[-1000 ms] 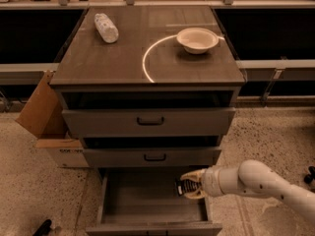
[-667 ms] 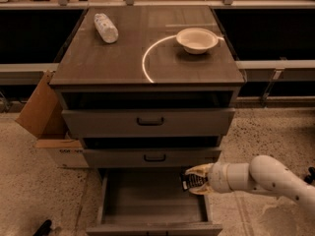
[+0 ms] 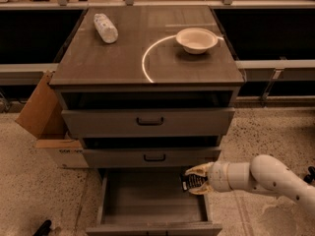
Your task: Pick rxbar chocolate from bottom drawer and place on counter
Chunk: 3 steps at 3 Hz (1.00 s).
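**Rxbar chocolate point(image 3: 187, 182) gripped at the open bottom drawer point(image 3: 147, 205)**

The gripper point(image 3: 196, 180) is seen at the right rear corner of the pulled-out bottom drawer, just below the front of the middle drawer point(image 3: 152, 157). Its two pale fingers are closed on the dark bar, one above and one below. The bar is clear of the tray floor. On the counter point(image 3: 123, 58) a white bowl point(image 3: 197, 40) and a plastic bottle point(image 3: 106, 27) are set well apart. A cardboard box point(image 3: 42, 114) is placed left of the cabinet.
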Available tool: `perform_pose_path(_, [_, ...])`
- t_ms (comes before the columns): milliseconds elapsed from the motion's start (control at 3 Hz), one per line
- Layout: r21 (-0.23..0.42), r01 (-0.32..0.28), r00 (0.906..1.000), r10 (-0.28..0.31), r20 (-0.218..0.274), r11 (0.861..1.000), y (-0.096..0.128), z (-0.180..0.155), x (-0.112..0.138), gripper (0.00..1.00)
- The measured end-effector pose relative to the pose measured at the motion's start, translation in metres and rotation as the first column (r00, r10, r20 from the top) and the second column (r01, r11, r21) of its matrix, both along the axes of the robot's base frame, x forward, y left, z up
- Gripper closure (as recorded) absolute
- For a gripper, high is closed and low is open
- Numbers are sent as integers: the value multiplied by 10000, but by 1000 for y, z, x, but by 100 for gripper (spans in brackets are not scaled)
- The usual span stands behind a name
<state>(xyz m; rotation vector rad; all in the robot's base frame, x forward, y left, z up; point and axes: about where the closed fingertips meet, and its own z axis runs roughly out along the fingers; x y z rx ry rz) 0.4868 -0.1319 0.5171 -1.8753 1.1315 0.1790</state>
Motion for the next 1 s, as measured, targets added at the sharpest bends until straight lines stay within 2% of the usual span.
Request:
perform_pose_path(333, [963,171,9978,-233,628,9952,-16,46,9,100])
perform_pose_path(667, [1986,305,9805,-679,1843,9796,-60,139,13,100])
perform_pose_path(1000, [2424,293,9600,-948,2633,9697,-86,201,19,100])
